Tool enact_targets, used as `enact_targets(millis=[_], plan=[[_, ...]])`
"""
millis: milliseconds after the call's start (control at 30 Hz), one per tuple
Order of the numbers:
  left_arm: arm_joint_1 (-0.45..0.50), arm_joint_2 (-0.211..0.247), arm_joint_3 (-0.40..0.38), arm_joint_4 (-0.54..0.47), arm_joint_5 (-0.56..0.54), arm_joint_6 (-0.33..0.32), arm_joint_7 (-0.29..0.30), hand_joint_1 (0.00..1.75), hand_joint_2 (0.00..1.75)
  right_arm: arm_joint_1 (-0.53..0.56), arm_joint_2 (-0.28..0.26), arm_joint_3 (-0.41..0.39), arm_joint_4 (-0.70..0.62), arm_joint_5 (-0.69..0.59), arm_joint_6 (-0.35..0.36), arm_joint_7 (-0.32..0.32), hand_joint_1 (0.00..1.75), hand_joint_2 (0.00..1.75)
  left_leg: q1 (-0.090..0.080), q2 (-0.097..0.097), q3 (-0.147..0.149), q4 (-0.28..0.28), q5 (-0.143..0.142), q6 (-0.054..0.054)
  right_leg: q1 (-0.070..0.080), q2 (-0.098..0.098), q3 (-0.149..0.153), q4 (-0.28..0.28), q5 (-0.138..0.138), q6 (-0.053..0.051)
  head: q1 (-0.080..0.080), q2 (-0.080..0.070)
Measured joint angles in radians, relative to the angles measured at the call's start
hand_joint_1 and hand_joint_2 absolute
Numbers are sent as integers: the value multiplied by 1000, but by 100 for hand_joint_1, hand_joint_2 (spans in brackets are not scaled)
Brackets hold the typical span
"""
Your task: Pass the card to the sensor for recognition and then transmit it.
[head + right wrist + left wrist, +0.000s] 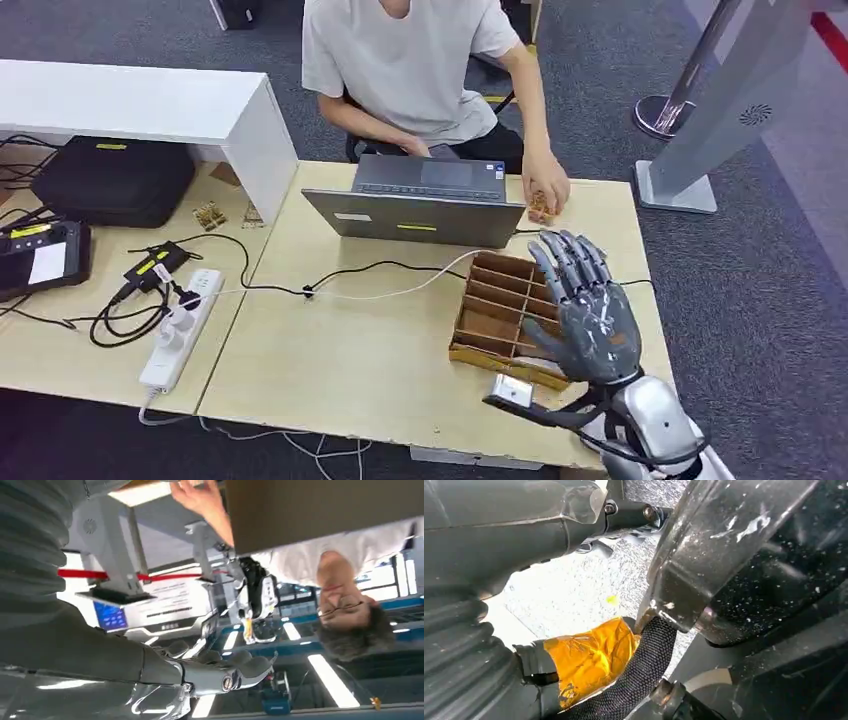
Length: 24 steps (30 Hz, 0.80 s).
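You see a pale matt wooden table [330, 350], brown cardboard divider tray [495, 300], glossy grey metal-look right hand [588, 310], smooth grey laptop [425, 200], white plastic power strip [180, 330], rough grey carpet [760, 290].

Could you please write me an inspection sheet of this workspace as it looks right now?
Surface: light wooden table, with a second table to its left.
Job's things: no card seen; wooden divided tray near the right hand.
Clutter: laptop, black case, power strip.
Hands: right hand raised over the tray, fingers spread, holding nothing; left hand's state cannot be told.
Cables: white cable and black cable run across the table.
Surroundings: seated person behind the laptop, one hand on the table; grey stand on the carpet.
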Motion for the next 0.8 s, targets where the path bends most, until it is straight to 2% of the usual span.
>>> enact_targets(millis=[200,400,600,800], plan=[[0,-3,1,9,3,1,-8,0,175,103,-16,18,-63,8,1,-13,0,175,0,0,0,0,0,0,0,0,0,0,0,0,0,0],[-2,-6,2,11,3,9,-8,0,175,148,-13,64,-51,8,0,-26,0,175,0,0,0,0,0,0,0,0,0,0,0,0,0,0],[-2,-6,2,11,0,11,-5,0,175,141,37,98,29,-44,3,-33,0,175,0,1,0,0,0,0,0,0,0,0,0,0,0,0],[-8,-8,2,11,-7,11,12,0,175,105,103,119,133,-33,-4,-21,0,175,0,1,0,0,0,0,0,0,0,1,0,0,0,0]])
